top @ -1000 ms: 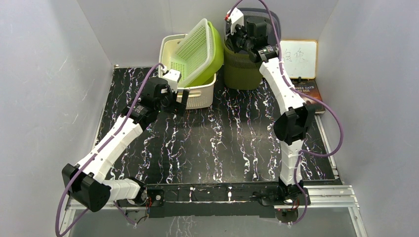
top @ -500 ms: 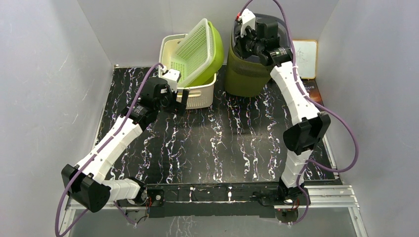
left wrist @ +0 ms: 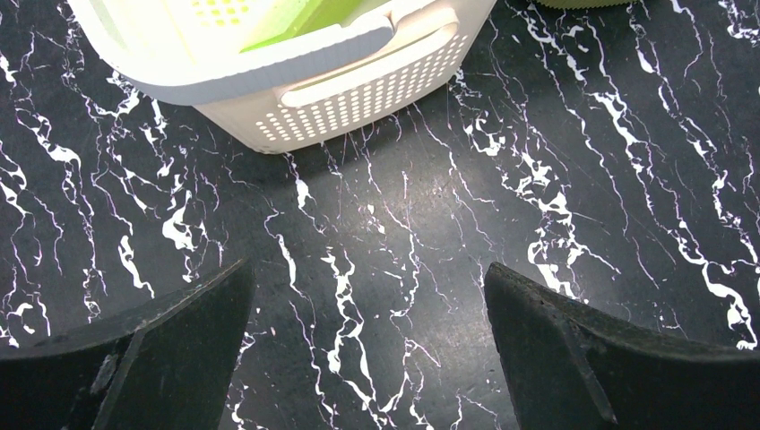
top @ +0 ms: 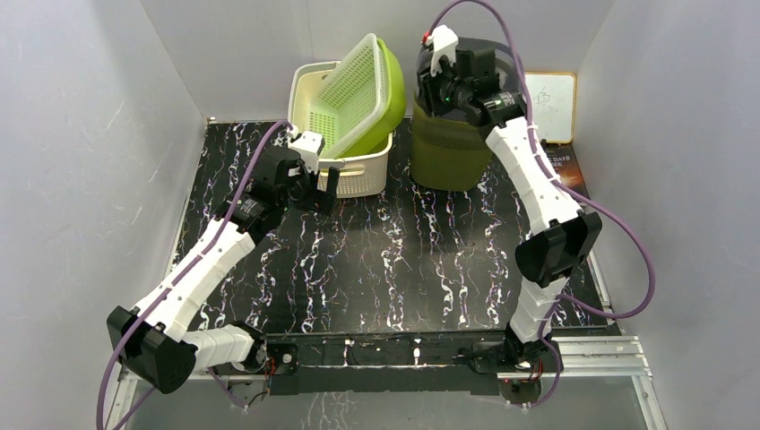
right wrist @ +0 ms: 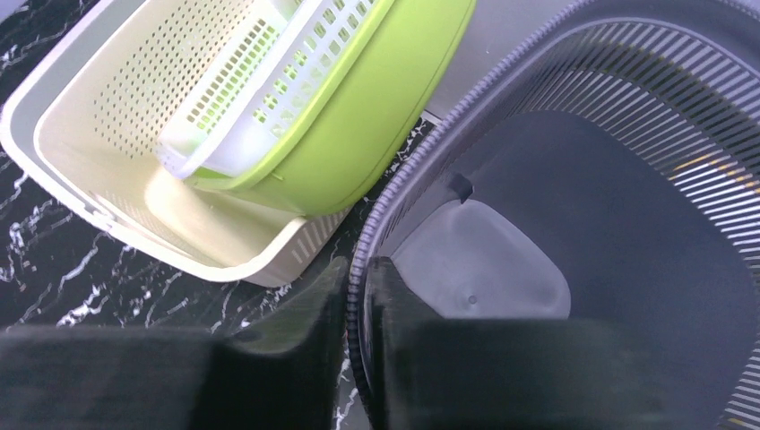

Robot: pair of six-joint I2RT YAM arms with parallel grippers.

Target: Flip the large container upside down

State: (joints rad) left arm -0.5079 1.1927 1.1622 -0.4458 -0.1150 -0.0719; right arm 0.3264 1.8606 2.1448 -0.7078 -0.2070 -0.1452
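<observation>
The large container (top: 448, 152) is an olive bin with a dark grey slatted rim, standing mouth up at the back right of the table. My right gripper (top: 436, 85) is shut on its left rim. In the right wrist view one finger is outside and one inside the rim (right wrist: 421, 170), with the gripper (right wrist: 357, 269) looking down into the container's dark interior. My left gripper (top: 323, 190) hangs open over the black marbled tabletop, just in front of the cream basket (top: 354, 175). Nothing lies between the left gripper (left wrist: 369, 296) fingers.
The cream basket (left wrist: 341, 90) holds a tilted green bowl (top: 387, 98) with a pale green strainer (top: 354, 85) inside it, right beside the container's left side. A small whiteboard (top: 551, 103) and a book (top: 560, 166) lie at the back right. Grey walls enclose the table.
My right gripper has moved toward the front and the container has come with it, rim still pinched. My left gripper has hardly moved.
</observation>
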